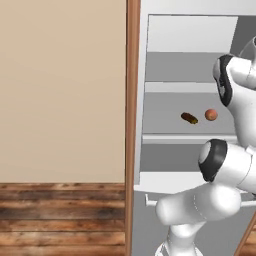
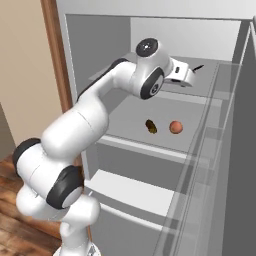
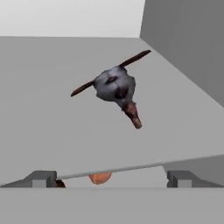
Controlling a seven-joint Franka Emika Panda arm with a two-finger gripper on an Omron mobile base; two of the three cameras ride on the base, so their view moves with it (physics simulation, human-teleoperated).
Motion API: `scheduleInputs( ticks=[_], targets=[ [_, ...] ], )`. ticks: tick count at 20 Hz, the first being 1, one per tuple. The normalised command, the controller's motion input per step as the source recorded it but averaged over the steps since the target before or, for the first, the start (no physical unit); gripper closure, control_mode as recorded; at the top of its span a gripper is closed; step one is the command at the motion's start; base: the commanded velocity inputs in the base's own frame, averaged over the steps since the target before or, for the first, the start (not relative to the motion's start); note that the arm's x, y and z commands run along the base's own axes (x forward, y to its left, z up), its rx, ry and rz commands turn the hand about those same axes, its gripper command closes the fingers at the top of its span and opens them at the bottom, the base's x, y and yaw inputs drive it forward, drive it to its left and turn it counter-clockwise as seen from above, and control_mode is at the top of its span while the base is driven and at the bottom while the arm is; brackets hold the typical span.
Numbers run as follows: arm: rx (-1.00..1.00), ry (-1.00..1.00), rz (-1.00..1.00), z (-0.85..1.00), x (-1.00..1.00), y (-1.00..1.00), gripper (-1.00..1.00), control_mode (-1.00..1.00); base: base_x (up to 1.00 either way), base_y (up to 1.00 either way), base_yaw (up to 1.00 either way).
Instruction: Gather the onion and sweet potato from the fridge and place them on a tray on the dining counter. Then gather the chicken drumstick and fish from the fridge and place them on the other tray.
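Note:
The fridge (image 2: pixel 90 50) stands open, and my arm reaches into its upper part. My gripper (image 2: pixel 192 75) is open and holds nothing; in the hand view the gripper (image 3: pixel 111 179) hangs over an upper shelf. A grey fish (image 3: pixel 116 85) with dark fins lies on that shelf ahead of the fingertips, apart from them. One shelf lower, the round orange-brown onion (image 2: pixel 175 127) (image 1: pixel 211 114) sits right of the dark sweet potato (image 2: pixel 151 126) (image 1: pixel 189 118). The onion (image 3: pixel 99 177) peeks out under the shelf edge. The chicken drumstick, trays and dining counter are out of view.
The fridge door (image 2: pixel 235 150) with clear bins stands open at the right, close to the arm. A wood-brown frame (image 1: pixel 132 125) borders the fridge on the left, with a beige wall (image 1: pixel 60 90) and wooden floor (image 1: pixel 60 215) beyond it.

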Motion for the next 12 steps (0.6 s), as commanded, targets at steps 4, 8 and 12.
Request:
scheduleInputs(
  ticks=[4, 8, 12],
  targets=[
    [0.0, 0.0, 0.09, -0.01, 0.41, -0.19, -1.0, -1.0, 0.0, 0.0, 0.0],
    [0.0, 0.0, 0.06, 0.0, 0.38, -0.23, -1.0, -1.0, 0.0, 0.0, 0.0],
    [0.0, 0.0, 0.05, 0.0, 0.42, -0.16, -1.0, -1.0, 0.0, 0.0, 0.0]
  ],
)
